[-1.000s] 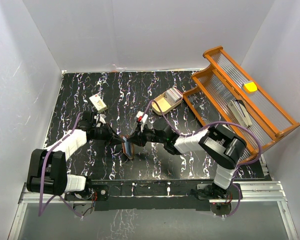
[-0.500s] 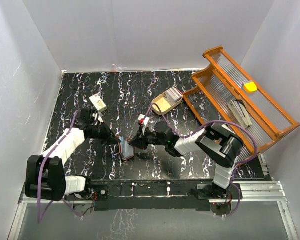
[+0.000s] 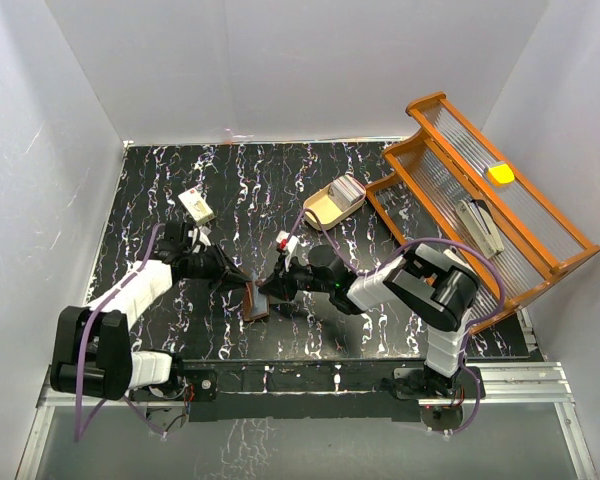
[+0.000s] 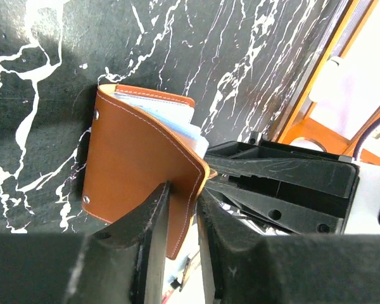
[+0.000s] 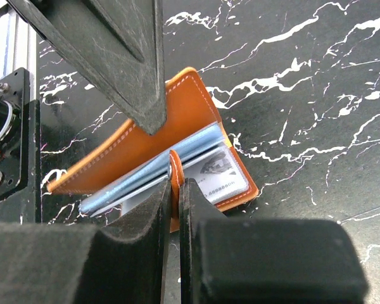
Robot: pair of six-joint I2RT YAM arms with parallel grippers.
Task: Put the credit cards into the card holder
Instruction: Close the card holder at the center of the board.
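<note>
**Card holder caught between both tools at mid-counter**

Near the middle of the black marbled counter (image 3: 310, 170), the card holder (image 4: 133, 158): brown leather, white stitching, two metal studs on the outer flap, partly open and resting on the counter. Inside, pale blue pockets. Behind a clear window, a printed card (image 5: 218, 176) with a row of digits too small to read.

Farther back, a beige tray (image 3: 318, 212) with a stack of credit cards (image 3: 348, 187) at its right end. On the right, a tilted orange rack (image 3: 416, 141) with a yellow thing (image 3: 500, 173) and a grey thing (image 3: 477, 225) on its ribbed shelves. Toward the left, a small cream block (image 3: 196, 205).

Left arm stretched low toward the middle. Left tool (image 4: 182, 189) with fingers slightly parted astride the edge of the raised outer flap; no telling whether pressing on it.

Right arm stretched low from the opposite side. Right tool (image 5: 176, 174) closed tight on a narrow leather tab of the card holder, just beside the card window.
</note>
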